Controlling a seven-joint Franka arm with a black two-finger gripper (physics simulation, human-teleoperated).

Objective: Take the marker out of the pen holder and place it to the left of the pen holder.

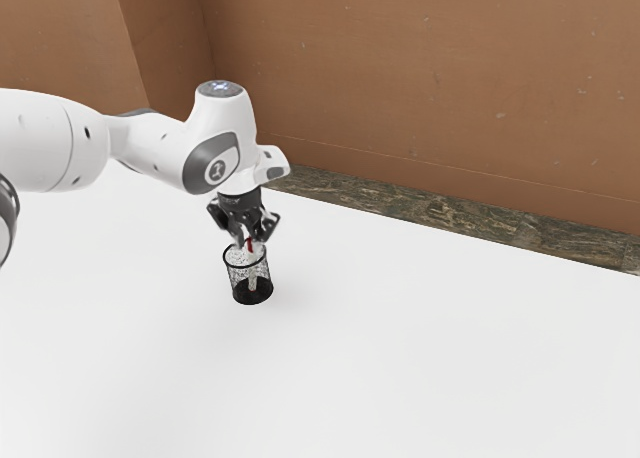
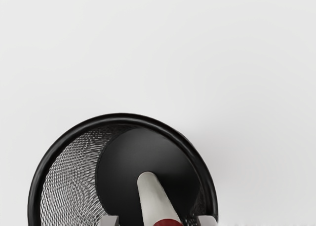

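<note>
The marker stood in the holder, red end up between open jaws. It was probably light, stiff and slick, best pinched squarely near that end, above the holder.

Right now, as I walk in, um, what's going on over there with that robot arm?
The robot arm has its pincer down at the top of a black mesh pen holder on the white table. A pale marker with a red end stands inside, leaning a little. The pincer is open, one finger on each side of the marker's red end, with gaps between, so it isn't gripped. The marker isn't out of the holder yet.
</note>
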